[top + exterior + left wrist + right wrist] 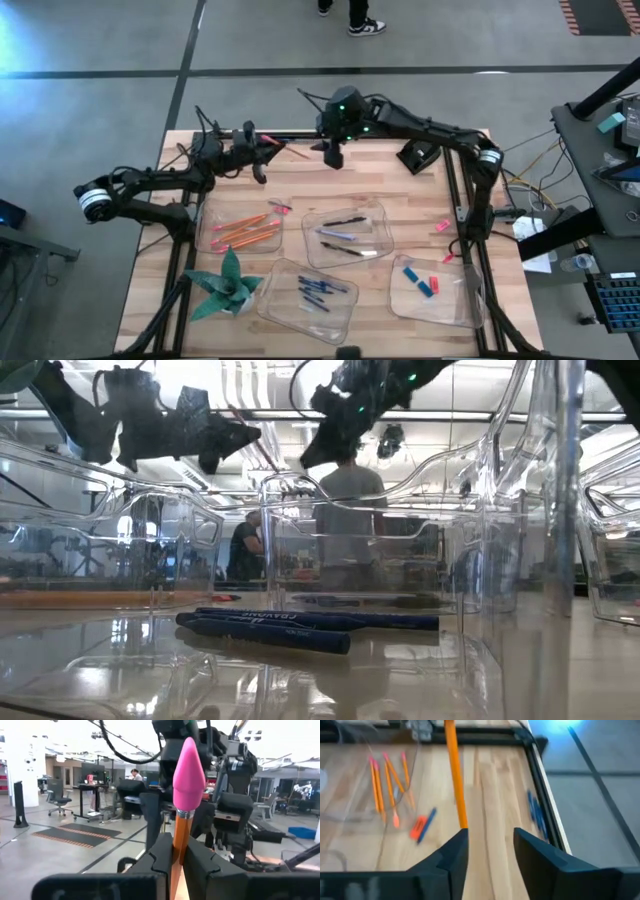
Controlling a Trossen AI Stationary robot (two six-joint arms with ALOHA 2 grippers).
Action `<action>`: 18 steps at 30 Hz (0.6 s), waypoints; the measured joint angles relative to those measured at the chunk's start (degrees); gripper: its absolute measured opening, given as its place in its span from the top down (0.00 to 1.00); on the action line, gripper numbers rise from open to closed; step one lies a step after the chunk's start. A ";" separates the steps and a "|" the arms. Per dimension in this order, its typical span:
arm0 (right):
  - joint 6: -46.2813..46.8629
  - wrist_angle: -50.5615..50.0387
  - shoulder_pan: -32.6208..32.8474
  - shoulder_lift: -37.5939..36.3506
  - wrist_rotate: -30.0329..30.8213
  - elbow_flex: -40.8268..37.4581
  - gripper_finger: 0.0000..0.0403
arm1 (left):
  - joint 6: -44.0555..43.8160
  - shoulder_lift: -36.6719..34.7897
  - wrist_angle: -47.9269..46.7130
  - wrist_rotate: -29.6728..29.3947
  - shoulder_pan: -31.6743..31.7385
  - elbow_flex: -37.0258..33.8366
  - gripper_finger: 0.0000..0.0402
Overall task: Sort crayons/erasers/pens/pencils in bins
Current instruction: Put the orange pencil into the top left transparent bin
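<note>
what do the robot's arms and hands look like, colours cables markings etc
Both arms are dark, jointed tubes with black cables trailing off them. The left arm has a white band near its base; the right arm has one by its elbow and a green light near its wrist. Each hand, left hand and right hand, ends in two dark blocky fingers.

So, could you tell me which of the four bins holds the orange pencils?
The bin nearest the left arm, just above the green paper plant; only its contents are orange pencils.
</note>
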 joint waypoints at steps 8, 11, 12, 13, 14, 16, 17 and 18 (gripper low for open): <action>7.80 -12.51 0.07 -3.36 1.20 -0.16 0.58 | -2.51 -0.03 -13.89 11.55 -0.11 10.70 0.97; 10.91 -15.35 0.11 -3.27 1.16 -0.68 0.59 | -3.27 -0.04 -24.60 18.62 -0.30 16.13 0.97; 11.79 -15.87 0.11 -3.16 1.14 -0.96 0.59 | -4.27 -0.16 -27.87 21.50 -0.42 17.60 0.97; 12.56 -16.39 0.11 -3.04 1.12 -1.24 0.60 | -5.38 -0.43 -30.96 24.63 -0.67 18.75 0.97; 13.64 -17.07 0.11 -2.98 1.14 -1.55 0.60 | -6.69 -0.94 -34.26 28.15 -0.99 19.58 0.97; 15.03 -17.82 0.12 -2.95 1.14 -2.59 0.60 | -9.82 -2.46 -38.85 33.73 -1.98 20.21 0.97; 15.29 -17.70 0.17 -2.97 1.18 -3.30 0.61 | -11.66 -3.74 -40.23 35.55 -2.59 19.99 0.97; 15.51 -17.69 0.21 -3.03 1.14 -4.06 0.61 | -13.67 -5.23 -41.12 36.60 -3.29 19.59 0.97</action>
